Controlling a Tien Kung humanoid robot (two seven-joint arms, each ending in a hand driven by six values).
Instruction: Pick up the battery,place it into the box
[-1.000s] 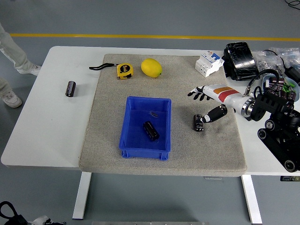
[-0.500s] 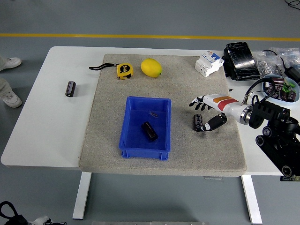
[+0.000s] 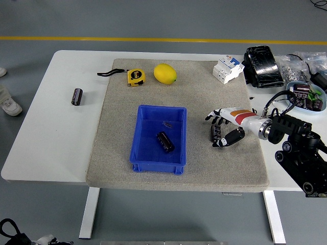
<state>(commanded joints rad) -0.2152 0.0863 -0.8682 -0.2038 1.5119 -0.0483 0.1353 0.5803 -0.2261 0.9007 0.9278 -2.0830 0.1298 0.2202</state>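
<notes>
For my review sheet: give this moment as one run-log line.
right robot hand: fingers around battery on mat, not lifted | blue box: holds one battery | spare battery: table left | left hand: not in view

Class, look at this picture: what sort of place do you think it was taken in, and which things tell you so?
Probably a robotics lab or workshop. A grey concrete floor with a yellow line, a white table set with test items on a mat, and a circuit breaker and boxed parts at the right all suggest it.

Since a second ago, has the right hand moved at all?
Yes. The right hand has dropped toward the table's near edge, away from the white breaker, closing around the battery on the mat.
</notes>
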